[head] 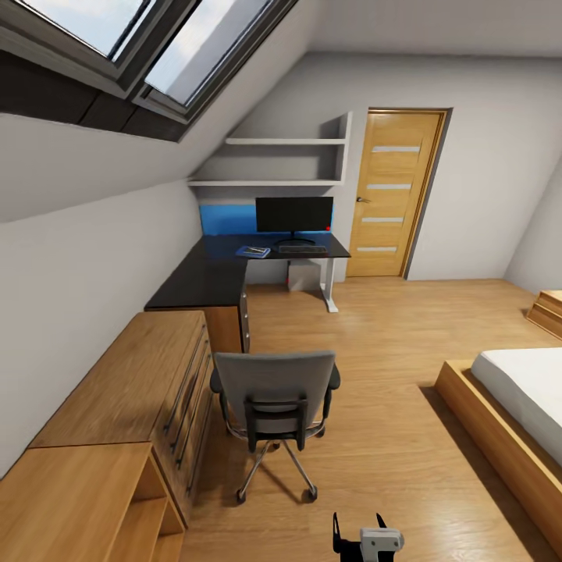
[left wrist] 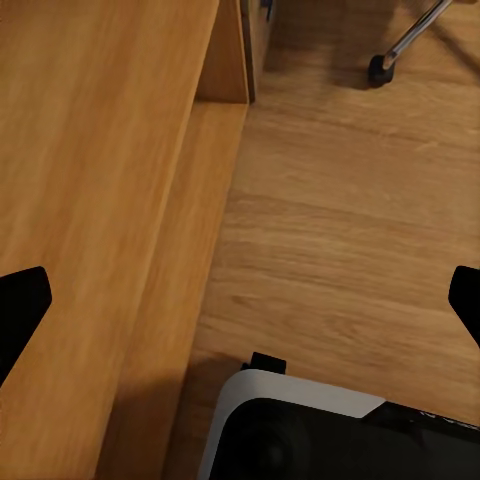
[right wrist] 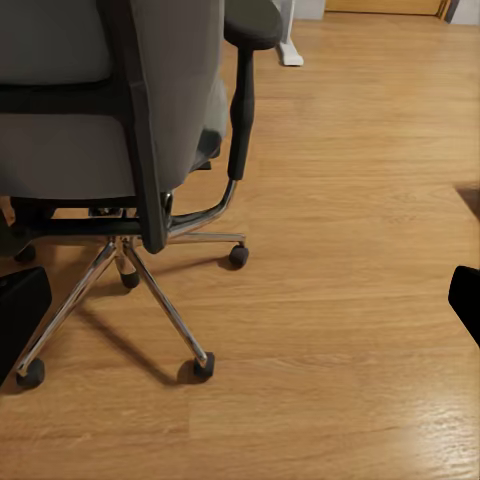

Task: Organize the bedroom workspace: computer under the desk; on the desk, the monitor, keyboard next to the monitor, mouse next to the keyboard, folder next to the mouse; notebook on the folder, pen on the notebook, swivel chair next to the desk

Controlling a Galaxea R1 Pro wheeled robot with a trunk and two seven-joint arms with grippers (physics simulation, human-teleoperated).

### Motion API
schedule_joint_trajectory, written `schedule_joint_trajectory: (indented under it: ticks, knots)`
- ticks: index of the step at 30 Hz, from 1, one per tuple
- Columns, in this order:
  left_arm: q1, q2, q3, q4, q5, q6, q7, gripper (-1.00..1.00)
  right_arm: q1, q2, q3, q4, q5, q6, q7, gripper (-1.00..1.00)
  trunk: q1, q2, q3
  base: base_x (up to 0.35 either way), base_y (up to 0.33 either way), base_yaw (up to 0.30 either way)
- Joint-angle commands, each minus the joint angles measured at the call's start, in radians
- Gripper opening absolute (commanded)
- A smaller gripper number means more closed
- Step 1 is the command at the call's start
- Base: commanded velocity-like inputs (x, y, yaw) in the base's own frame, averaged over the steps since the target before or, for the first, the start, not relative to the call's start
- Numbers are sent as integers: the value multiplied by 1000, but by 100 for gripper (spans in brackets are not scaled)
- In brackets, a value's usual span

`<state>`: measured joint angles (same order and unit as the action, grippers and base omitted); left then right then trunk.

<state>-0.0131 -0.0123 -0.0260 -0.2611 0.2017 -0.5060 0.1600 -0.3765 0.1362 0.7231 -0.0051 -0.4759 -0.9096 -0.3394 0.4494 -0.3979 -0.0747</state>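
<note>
The swivel chair stands on the floor with its grey back toward me, well short of the desk. Its chrome base is close in the right wrist view. On the far desk wing stand the monitor and, in front of it, the keyboard. Left of the keyboard lies the blue folder with something pale on it; notebook, pen and mouse are too small to tell. The computer sits under the desk. My right gripper is open and empty behind the chair. My left gripper is open over the floor.
A low light-wood cabinet lines the left wall beside the chair, under a sloped ceiling. A bed with a wooden frame fills the right side. A wooden door is at the back. Open floor lies between chair and desk.
</note>
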Motion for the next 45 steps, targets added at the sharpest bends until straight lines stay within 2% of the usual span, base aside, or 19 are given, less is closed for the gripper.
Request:
schedule_joint_trajectory:
  ticks: [1, 21, 34, 35, 45]
  knots:
    - [-1, 0, -3, 0, 5, -3, 3, 100, -1, 0, 9, 1, -4, -2, -6, 100, 1, -2, -2, 0, 4, 0]
    - [-1, 0, -3, 0, 5, -3, 3, 100, -1, 0, 8, 1, -4, -2, -6, 100, 1, -2, -2, 0, 0, -3]
    - [-1, 0, -3, 0, 6, -3, 3, 100, -1, 0, 8, 1, -4, -2, -1, 100, 1, -2, -2, 0, 0, -124]
    - [-1, 0, -3, 0, 5, -4, 3, 100, -1, 0, 7, 6, -4, -2, 47, 100, 1, -2, -2, 0, 0, -9]
    - [-1, -1, 0, -1, 7, -5, 5, 100, -1, -8, 3, 12, -6, 12, 192, 100, 1, -2, -2, 0, 0, -3]
